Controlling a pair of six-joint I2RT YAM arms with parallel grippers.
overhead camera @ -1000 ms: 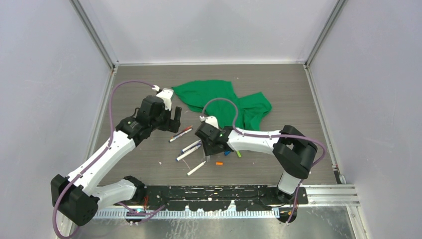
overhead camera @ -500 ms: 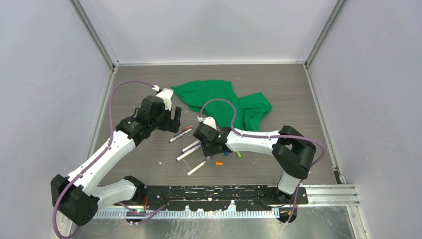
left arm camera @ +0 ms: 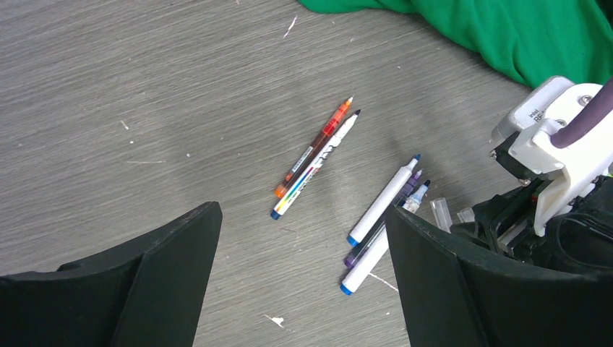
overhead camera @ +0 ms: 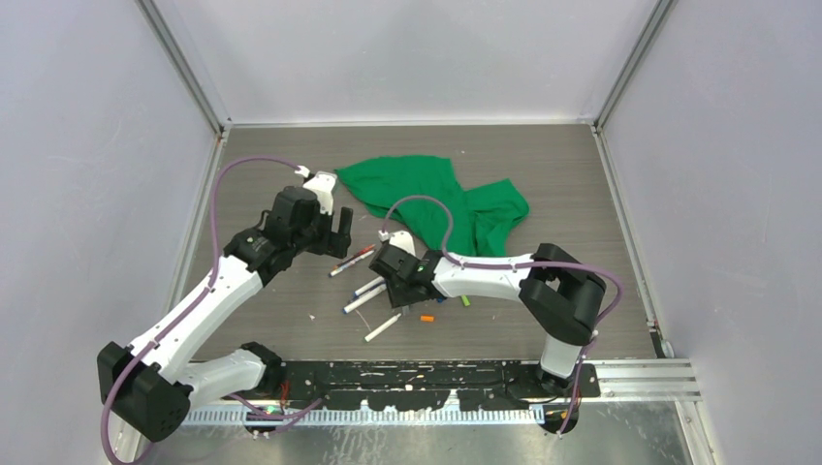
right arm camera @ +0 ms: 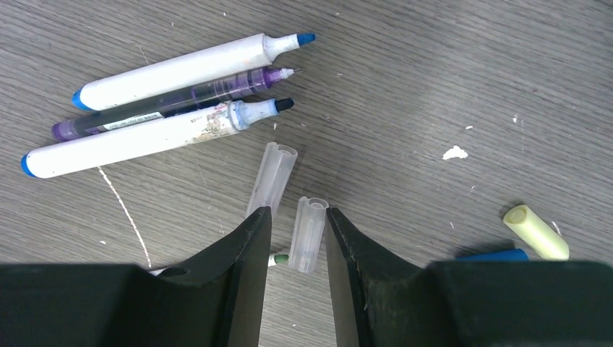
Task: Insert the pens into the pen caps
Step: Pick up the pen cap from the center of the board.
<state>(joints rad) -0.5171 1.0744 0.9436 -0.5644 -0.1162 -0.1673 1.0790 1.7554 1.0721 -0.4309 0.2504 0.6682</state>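
Observation:
Three pens lie side by side: a white one with a blue tip [right arm camera: 191,69], a purple one [right arm camera: 173,101] and a second white one [right arm camera: 144,137]. My right gripper [right arm camera: 298,217] stands low over the table, narrowly open. A clear pen cap [right arm camera: 307,235] lies between its fingers against the right one, with a gap to the left finger. A second clear cap [right arm camera: 271,177] lies just beyond the left fingertip. A green pen tip [right arm camera: 277,258] shows under the jaws. My left gripper [left arm camera: 302,210] hovers wide open and empty above an orange pen [left arm camera: 314,148] and a white pen [left arm camera: 318,166].
A yellow cap [right arm camera: 536,231] and a blue cap [right arm camera: 499,254] lie to the right of my right gripper. An orange cap [overhead camera: 426,318] and another white pen [overhead camera: 383,326] lie nearer the front. A crumpled green cloth [overhead camera: 436,194] covers the back middle of the table.
My right gripper has shifted a little left and toward the front edge, with its jaws slightly narrower. The left arm has stayed put.

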